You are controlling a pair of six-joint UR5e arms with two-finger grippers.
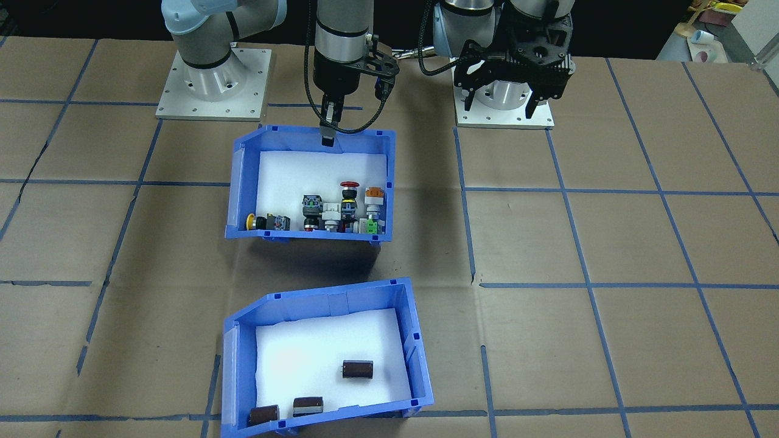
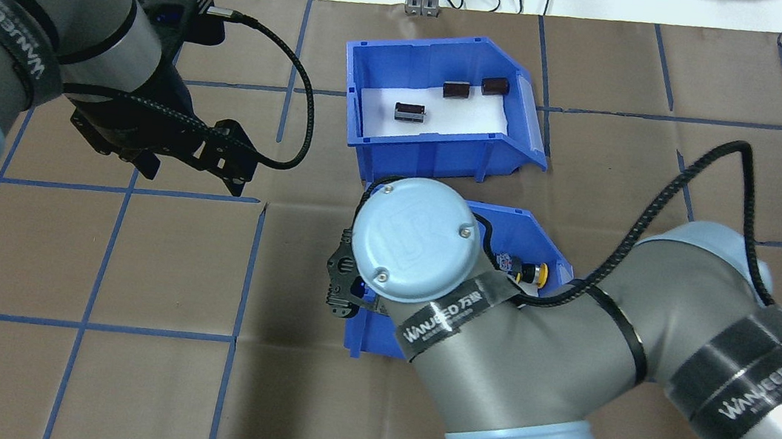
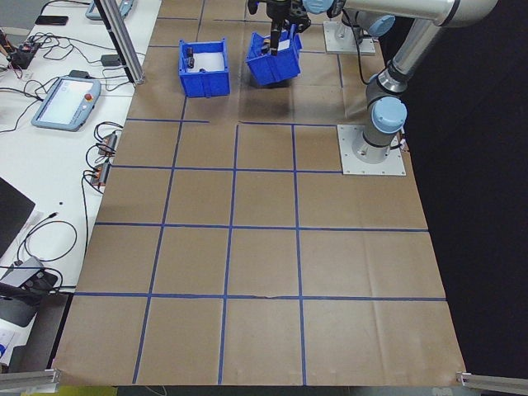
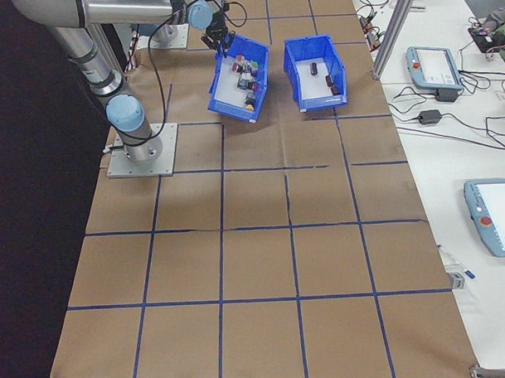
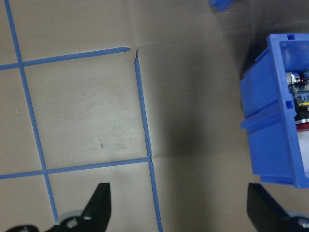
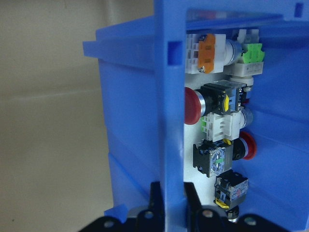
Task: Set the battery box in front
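1. Brown paper crossed by blue tape lines covers the table [image 1: 639, 243], and both blue bins sit toward its end on the robot's right.
2. The right gripper [image 6: 169, 205] has its fingers pinched on the rear wall of the switch bin [image 1: 313, 185], which hangs tilted, its far side lifted off the paper so the switches have slid to the low wall.
3. To do this step well, the robot should probably move that bin slowly and level it, so no switch tips out, and set it down behind or aside.
4. The battery box [image 1: 328, 353], with three dark batteries on white foam, rests near the operators' edge, well apart from the right gripper.
5. The left gripper [image 1: 502, 97] hovers spread wide and empty near its base.
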